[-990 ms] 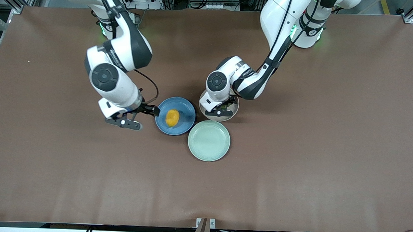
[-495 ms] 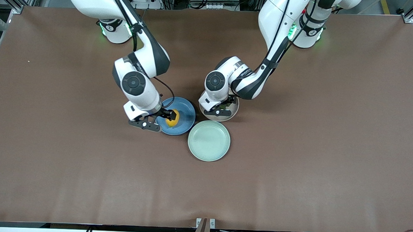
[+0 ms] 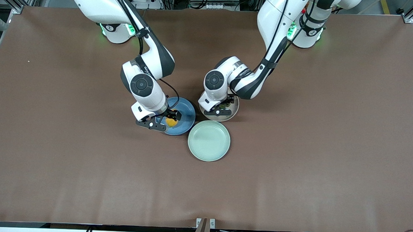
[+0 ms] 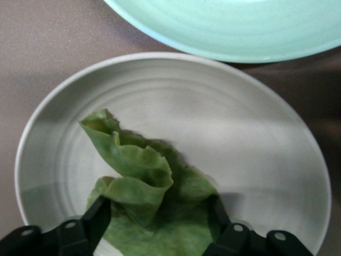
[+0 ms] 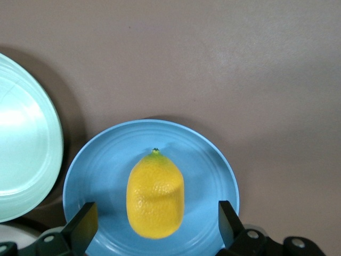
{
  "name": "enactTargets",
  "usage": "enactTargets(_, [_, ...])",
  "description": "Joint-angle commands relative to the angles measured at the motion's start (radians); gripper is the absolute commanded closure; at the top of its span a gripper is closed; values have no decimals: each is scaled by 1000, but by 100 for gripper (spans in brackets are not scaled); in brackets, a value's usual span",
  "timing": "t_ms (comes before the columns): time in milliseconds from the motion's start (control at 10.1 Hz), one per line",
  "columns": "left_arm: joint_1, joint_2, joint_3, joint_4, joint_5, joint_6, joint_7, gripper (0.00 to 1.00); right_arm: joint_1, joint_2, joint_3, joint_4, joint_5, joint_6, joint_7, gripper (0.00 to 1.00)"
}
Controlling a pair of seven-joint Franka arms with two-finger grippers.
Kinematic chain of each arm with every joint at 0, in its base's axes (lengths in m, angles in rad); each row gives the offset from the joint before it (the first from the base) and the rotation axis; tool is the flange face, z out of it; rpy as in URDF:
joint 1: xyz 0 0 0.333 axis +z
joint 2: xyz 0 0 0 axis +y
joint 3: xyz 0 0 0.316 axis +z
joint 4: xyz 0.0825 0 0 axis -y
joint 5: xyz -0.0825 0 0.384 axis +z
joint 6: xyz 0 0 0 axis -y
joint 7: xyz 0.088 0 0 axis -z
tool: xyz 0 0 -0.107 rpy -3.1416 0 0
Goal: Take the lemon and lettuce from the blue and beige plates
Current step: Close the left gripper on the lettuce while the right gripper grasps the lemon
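Observation:
The lemon (image 3: 172,122) lies on the blue plate (image 3: 187,112). My right gripper (image 3: 168,120) is low over that plate and open. In the right wrist view its fingers (image 5: 84,224) stand on either side of the lemon (image 5: 155,194), with a gap on each side, above the blue plate (image 5: 213,176). The lettuce (image 3: 224,104) lies on the beige plate (image 3: 235,109), mostly hidden under my left gripper (image 3: 221,109). In the left wrist view the crumpled green lettuce (image 4: 144,176) sits between the open fingers (image 4: 99,213) on the beige plate (image 4: 256,138).
An empty pale mint-green plate (image 3: 209,140) lies beside both plates, nearer the front camera; it also shows in the left wrist view (image 4: 229,26) and the right wrist view (image 5: 21,154). Brown table (image 3: 294,160) surrounds them.
My right arm has moved in from the edge of the blue plate and come down, and its gripper now straddles the lemon. The left gripper has stayed over the beige plate.

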Motion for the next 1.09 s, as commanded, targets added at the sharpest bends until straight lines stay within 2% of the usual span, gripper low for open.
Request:
enactTargets(0, [-19,11,13,14,56,11,-70,100,0,-9,18,-85,-4,101,25,0])
enactTargets(594, [-13,-76,11,17,45,-22,-96,100,1,49,48,-106,-15,193,121,0])
enactTargets(990, [-2,-159,13,19,45,-125,-91,100,7,81,48,-106,-46,219,145,0])
